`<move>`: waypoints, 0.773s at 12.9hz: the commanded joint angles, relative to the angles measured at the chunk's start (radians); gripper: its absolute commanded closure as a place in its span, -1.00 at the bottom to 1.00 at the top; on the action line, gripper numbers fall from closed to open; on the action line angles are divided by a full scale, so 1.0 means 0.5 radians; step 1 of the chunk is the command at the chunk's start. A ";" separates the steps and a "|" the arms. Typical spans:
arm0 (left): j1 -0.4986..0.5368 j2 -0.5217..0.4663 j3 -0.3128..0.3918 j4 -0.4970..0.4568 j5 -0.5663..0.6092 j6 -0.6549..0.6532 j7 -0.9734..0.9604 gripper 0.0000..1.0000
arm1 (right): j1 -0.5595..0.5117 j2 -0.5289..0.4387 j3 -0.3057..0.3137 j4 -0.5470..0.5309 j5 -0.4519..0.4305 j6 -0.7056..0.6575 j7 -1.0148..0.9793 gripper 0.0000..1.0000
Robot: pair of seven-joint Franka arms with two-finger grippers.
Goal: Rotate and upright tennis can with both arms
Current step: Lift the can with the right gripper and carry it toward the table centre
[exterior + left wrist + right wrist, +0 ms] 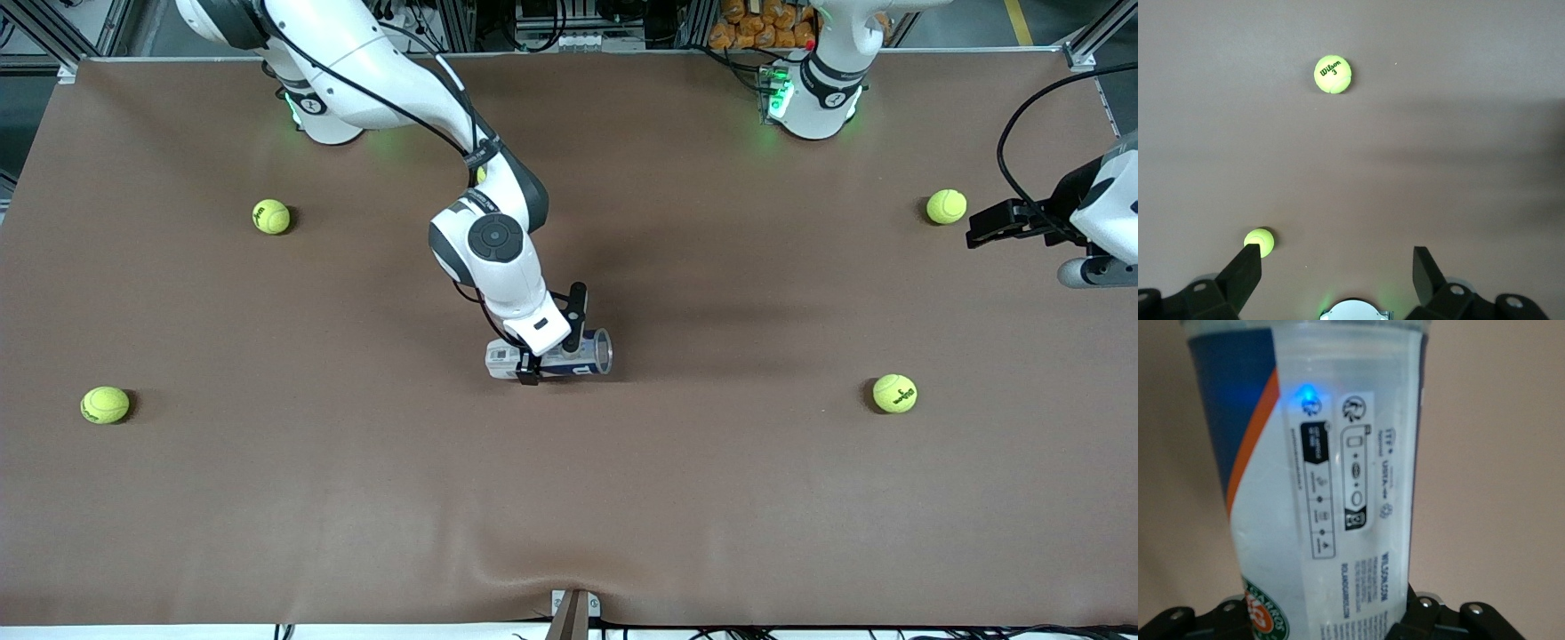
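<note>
five tennis balls [271,216], one tennis can [587,357], two arms [498,258]

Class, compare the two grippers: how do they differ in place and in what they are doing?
The right gripper is down at mid-table, jaws astride the tennis can; the left gripper hangs at the left arm's end of the table, near a tennis ball, jaws open on nothing. Both are black and two-fingered.

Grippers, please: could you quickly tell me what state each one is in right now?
Right gripper: shut on the clear plastic tennis can with the white and navy label, held over the brown table.
Left gripper: open, holding nothing, waiting.
</note>
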 commanded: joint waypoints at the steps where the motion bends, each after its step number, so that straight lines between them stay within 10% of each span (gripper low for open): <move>1: 0.013 0.028 -0.007 -0.002 -0.031 0.017 0.029 -1.00 | 0.003 0.059 -0.020 0.043 -0.054 0.011 0.073 -0.38; 10: -0.014 0.341 -0.019 -0.051 -0.628 0.188 -0.066 -1.00 | 0.055 0.175 -0.023 0.040 -0.116 0.238 0.205 -1.00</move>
